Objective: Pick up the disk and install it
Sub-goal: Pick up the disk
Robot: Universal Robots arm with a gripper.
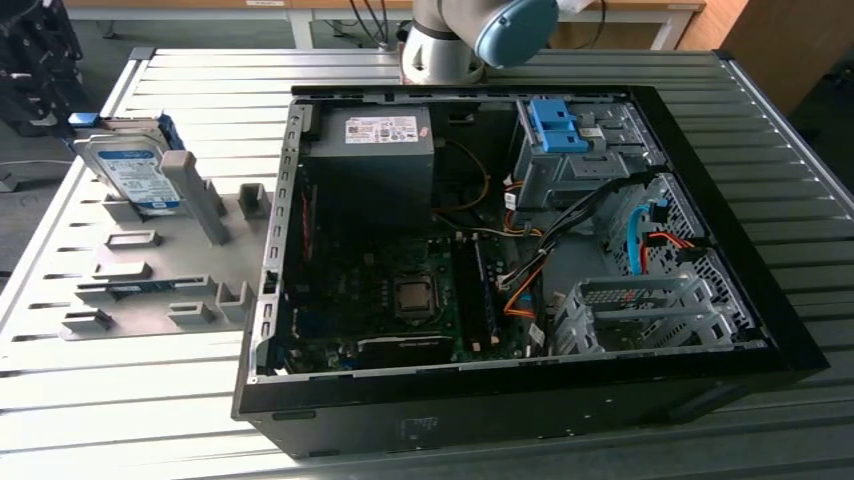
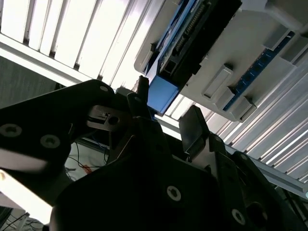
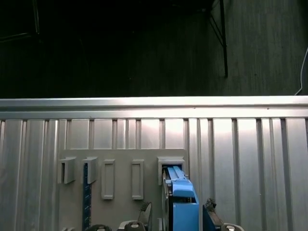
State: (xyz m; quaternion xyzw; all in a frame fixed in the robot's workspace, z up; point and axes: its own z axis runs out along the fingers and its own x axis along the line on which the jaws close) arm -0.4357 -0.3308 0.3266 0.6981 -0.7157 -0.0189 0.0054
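Standing on edge in a slot of the holder plate (image 1: 160, 290), toward the exterior view's left: the disk (image 1: 134, 175). It is flat, rectangular and silver-grey, with its white-and-blue label showing and a blue tab at its far end.

Exterior view, other items:
- Holder plate: matte grey, moulded with upright rectangular posts and pockets.
- Worktop (image 1: 801, 120): bright, ribbed aluminium slats.
- Computer case (image 1: 731, 240): black, lying open on its side on the worktop, just beside the plate.
- Case contents: a boxy black power supply (image 1: 367, 170) with a white sticker, a dark circuit board (image 1: 400, 290), a light-blue plastic bracket (image 1: 554, 125) on a metal bay, a perforated silver cage (image 1: 641, 310), and orange and black cables (image 1: 521, 280).
- Arm (image 1: 447, 45): rounded grey-and-blue joint at the far edge.

First wrist view:
- Gripper (image 3: 177, 214): dark fingers held apart, one on each side of the disk's (image 3: 183, 202) blue tab.
- Holder plate (image 3: 120, 159) lies flat on the worktop (image 3: 240, 144).
- Dark floor (image 3: 120, 48) lies beyond the worktop's edge.

Second wrist view:
- Gripper (image 2: 166, 108): black bolted links with the fingers spread.
- The blue end of the disk (image 2: 162, 94) sits between the tips; whether they touch it cannot be told.
- Holder plate (image 2: 250, 53) is pale grey against the worktop slats (image 2: 72, 33).
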